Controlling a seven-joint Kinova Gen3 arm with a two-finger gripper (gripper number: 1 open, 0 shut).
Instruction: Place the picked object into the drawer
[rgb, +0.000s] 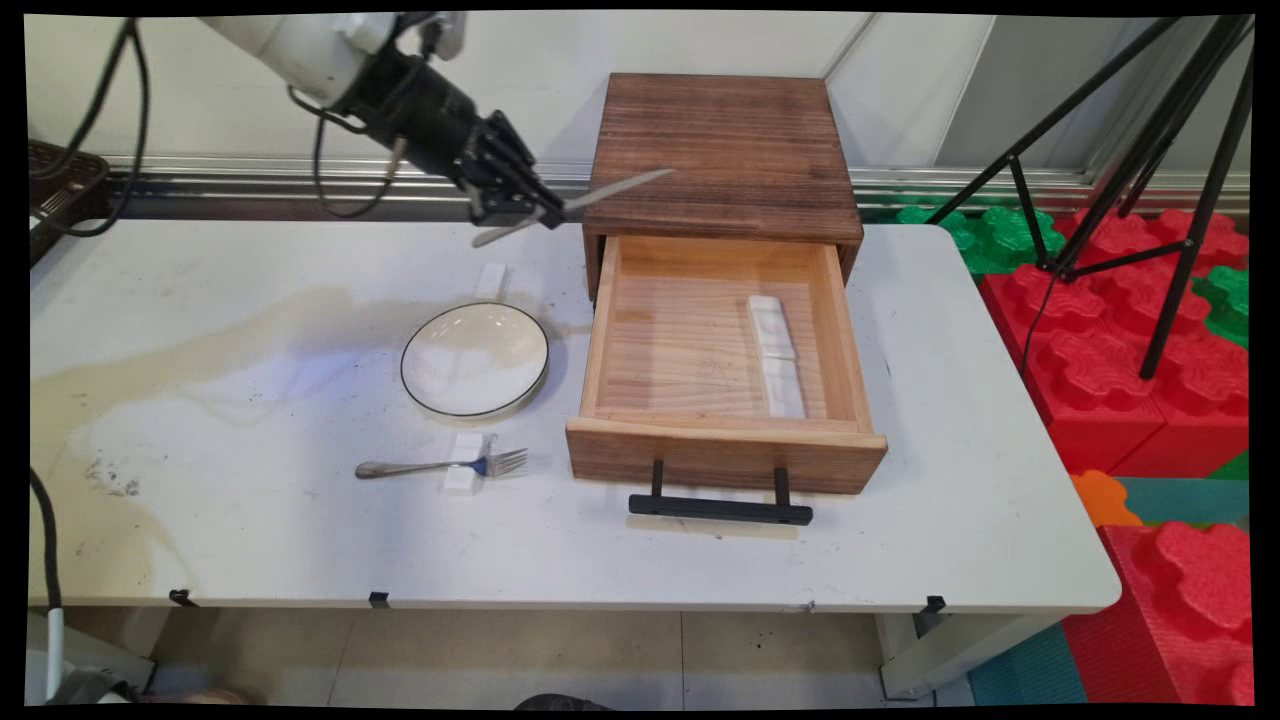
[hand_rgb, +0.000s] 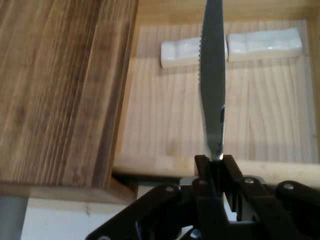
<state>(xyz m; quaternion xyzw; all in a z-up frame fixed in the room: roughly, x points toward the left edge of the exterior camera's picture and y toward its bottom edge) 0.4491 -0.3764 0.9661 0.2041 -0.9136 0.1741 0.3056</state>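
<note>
Black claw (rgb: 545, 212) grips a knife (rgb: 620, 189); no lettering legible.

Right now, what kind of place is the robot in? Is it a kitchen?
Probably not a kitchen; it looks like a robot test room. A plain white table holds a dark wooden box with its pale drawer open, black tripod legs stand alongside, and red and green foam blocks cover the floor.

I saw the round white black-rimmed plate (rgb: 475, 358) left of the open wooden drawer (rgb: 722, 445), the metal fork (rgb: 440, 466) before it; two white rests (rgb: 777, 356) apparently lay in the drawer.
</note>
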